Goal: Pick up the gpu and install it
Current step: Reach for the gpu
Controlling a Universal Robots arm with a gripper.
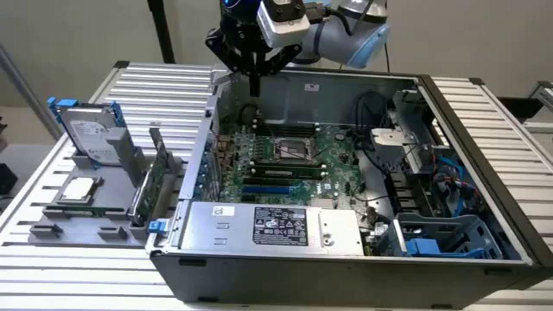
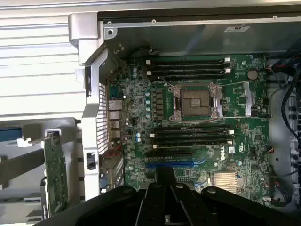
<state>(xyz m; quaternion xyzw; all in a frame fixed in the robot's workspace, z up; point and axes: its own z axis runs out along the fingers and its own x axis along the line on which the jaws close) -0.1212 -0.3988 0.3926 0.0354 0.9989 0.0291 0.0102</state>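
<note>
At the exterior view's left, the hard drive (image 1: 90, 139) and the gpu (image 1: 157, 175) are noted standing on edge in the grey rack (image 1: 52, 230). The gpu sits just beside the case (image 1: 484, 129) wall, untouched. Gpu appearance: thin green board, small components on its face, seen nearly edge-on. The gripper (image 1: 255, 87) is recorded above the case's rear corner, over the motherboard (image 1: 285, 162), jaws together and holding nothing, well apart from the gpu. Risks judged: the thin upright card may be tipped or pinched askew if gripped off-centre; the adjacent case wall may be struck; the edge connector may be forced if misaligned with the blue slot (image 1: 272, 191).
</note>
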